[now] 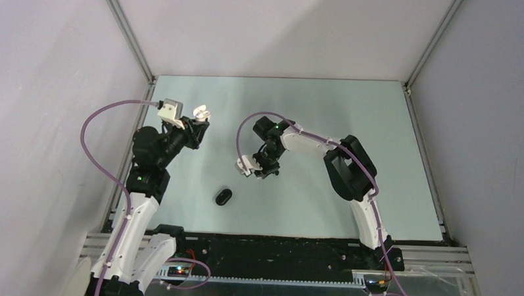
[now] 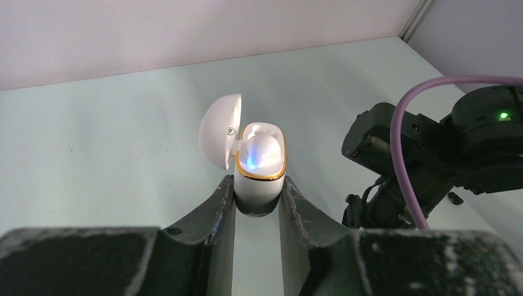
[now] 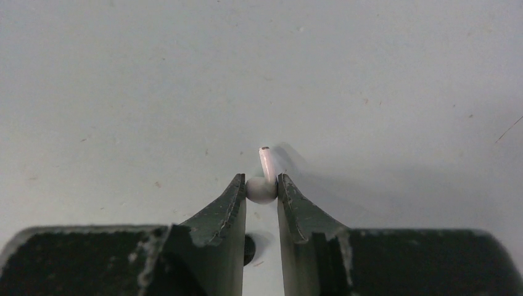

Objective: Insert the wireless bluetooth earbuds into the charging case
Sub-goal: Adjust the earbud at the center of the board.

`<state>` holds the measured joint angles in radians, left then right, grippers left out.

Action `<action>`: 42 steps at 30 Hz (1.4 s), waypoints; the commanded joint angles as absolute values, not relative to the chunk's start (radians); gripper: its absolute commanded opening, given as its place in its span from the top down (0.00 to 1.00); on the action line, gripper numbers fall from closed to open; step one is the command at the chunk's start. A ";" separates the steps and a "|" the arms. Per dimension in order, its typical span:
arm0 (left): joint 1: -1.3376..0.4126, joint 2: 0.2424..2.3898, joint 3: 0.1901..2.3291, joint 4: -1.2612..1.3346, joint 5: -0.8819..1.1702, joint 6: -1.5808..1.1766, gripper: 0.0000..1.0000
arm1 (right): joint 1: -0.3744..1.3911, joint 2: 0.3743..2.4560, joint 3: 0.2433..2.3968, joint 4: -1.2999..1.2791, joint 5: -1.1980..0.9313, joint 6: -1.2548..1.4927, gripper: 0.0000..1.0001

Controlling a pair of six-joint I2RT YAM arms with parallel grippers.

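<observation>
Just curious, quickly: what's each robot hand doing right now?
Left gripper: closed on the open white charging case.
Right gripper: closed on a white earbud.

**Setting:** robotics laboratory test cell.

**Evidence:**
- Pale green table [image 1: 326, 111] beneath the left claw [image 2: 259, 192] and the right claw [image 3: 261, 185].
- Plain white wall panels [image 1: 263, 29] beyond both claws.
- Aluminium frame posts [image 1: 127, 31] at the far corners.
- Black mounting rail [image 1: 275, 248] behind the claws.
- Purple cable [image 2: 475, 79] and green status light [image 2: 504, 115] to the right of the left claw.
</observation>
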<state>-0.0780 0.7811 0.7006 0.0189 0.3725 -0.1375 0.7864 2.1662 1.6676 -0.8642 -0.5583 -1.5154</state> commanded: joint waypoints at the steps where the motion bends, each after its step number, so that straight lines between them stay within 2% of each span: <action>1: -0.071 0.781 0.714 0.069 0.396 -0.119 1.00 | 0.761 2.120 1.746 -1.019 -0.556 -1.364 0.91; 5: -0.071 0.798 0.711 0.107 0.407 -0.123 1.00 | 0.733 2.047 1.743 -1.178 -0.552 -1.171 0.91; 11: -0.071 0.828 0.731 0.136 0.403 -0.106 1.00 | 0.632 1.970 1.620 -1.373 -0.573 -0.825 0.91; 16: -0.071 0.859 0.751 0.141 0.408 -0.094 1.00 | 0.541 1.973 1.537 -1.444 -0.522 -0.720 0.91; 20: -0.071 0.878 0.767 0.143 0.425 -0.094 1.00 | 0.533 2.075 1.566 -1.512 -0.418 -0.664 0.92; 30: -0.072 0.864 0.790 0.118 0.433 -0.079 1.00 | 0.549 2.369 1.802 -1.535 -0.256 -0.590 0.89; 34: -0.078 0.868 0.821 0.070 0.438 -0.051 1.00 | 0.548 2.399 1.855 -1.502 -0.221 -0.568 0.81; 37: -0.081 0.882 0.846 0.051 0.440 -0.037 1.00 | 0.544 2.403 1.891 -1.454 -0.201 -0.544 0.68; 42: -0.082 0.913 0.873 0.041 0.447 -0.044 1.00 | 0.517 2.381 1.997 -1.423 -0.237 -0.547 0.59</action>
<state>-0.0784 0.8928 0.8246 0.0410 0.4271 -0.0681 0.5404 2.3882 1.9057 -1.4929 -0.2413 -0.5591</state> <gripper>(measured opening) 0.298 0.379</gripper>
